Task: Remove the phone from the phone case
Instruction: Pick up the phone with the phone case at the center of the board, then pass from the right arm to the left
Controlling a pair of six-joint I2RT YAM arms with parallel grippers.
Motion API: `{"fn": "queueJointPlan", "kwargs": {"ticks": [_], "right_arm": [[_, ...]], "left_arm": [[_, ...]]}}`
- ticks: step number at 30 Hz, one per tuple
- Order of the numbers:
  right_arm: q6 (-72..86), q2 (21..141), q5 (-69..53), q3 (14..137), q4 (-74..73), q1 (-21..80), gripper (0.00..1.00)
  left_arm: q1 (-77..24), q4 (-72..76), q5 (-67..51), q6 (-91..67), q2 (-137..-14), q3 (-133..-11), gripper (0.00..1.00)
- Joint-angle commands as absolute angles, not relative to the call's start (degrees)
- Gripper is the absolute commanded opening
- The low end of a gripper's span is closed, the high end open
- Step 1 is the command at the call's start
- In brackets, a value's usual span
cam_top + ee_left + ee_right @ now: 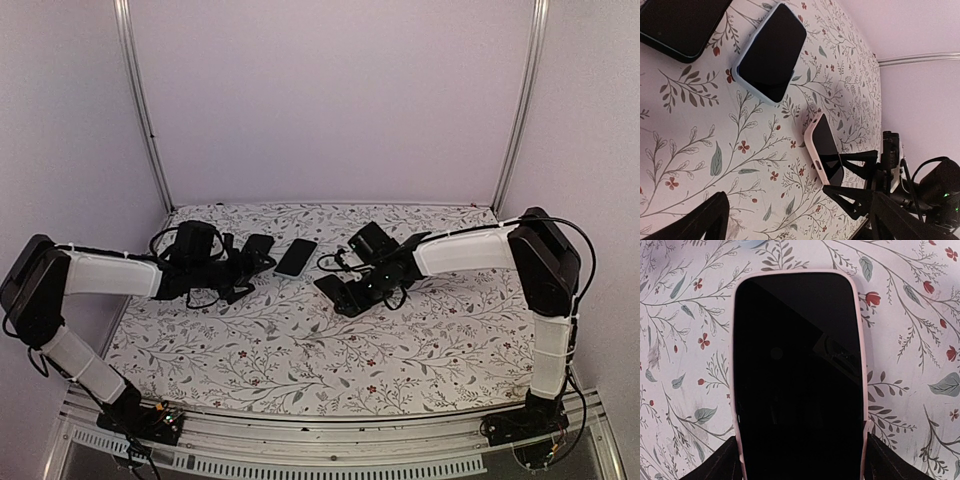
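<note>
The phone, black screen up, is held up off the flowered cloth inside its pink phone case. My right gripper has one finger against each long side of the case at its near end, shut on it. In the top view that gripper sits right of centre over the phone. The left wrist view shows the cased phone between the right arm's black fingers. My left gripper is open and holds nothing; it hovers left of centre, apart from the phone.
Two other phones lie on the cloth near my left gripper: one in a pale blue case and a dark one; the top view shows them side by side. Walls and metal posts enclose the back and sides.
</note>
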State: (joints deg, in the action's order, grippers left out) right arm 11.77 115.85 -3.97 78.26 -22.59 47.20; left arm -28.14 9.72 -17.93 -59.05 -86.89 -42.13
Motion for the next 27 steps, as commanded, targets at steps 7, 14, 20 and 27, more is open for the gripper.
{"fn": "queueJointPlan", "kwargs": {"ticks": [7, 14, 20, 27], "right_arm": [[14.5, 111.5, -6.2, 79.5, -14.3, 49.9, 0.41], [15.9, 113.9, -5.0, 86.2, -15.7, 52.8, 0.42], [16.8, 116.2, -4.7, 92.1, -18.1, 54.5, 0.42], [16.7, 119.1, -4.2, 97.2, -20.9, 55.4, 0.42]], "left_arm": [[-29.6, 21.7, -24.0, -63.8, -92.4, -40.0, 0.99], [-29.6, 24.4, -26.5, -63.9, -95.1, -40.8, 0.99], [-29.4, 31.0, -28.2, -66.5, -96.3, -38.9, 0.94], [-28.8, 34.7, -30.2, -67.7, -96.8, -38.8, 0.78]]}}
